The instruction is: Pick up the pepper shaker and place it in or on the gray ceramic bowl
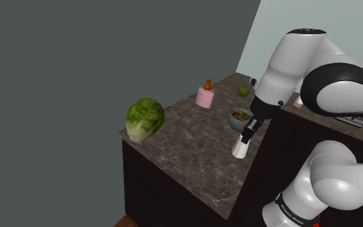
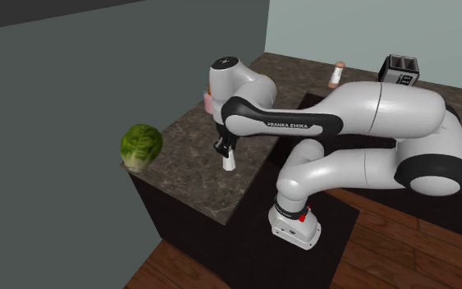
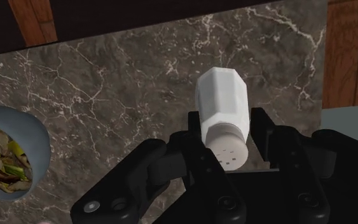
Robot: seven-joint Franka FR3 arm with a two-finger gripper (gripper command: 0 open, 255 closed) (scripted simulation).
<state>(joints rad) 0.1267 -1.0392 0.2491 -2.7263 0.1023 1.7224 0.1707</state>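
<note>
We note the gripper (image 3: 227, 118) pinching the white pepper shaker (image 3: 222, 95) near its cap. In the shoulder view it is right of centre, at the counter (image 1: 186, 145) edge, just below the food-filled bowl (image 1: 238, 117).

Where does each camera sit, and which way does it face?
Shoulder: beside and behind the arm, looking down along the counter; arm and gripper show.
Second exterior: high off the counter's corner, looking down; the whole arm shows side on.
Wrist: on the hand, looking down at the counter; fingers clasp the shaker.
Shared: shaker in all three; lettuce in both exterior views.
</note>
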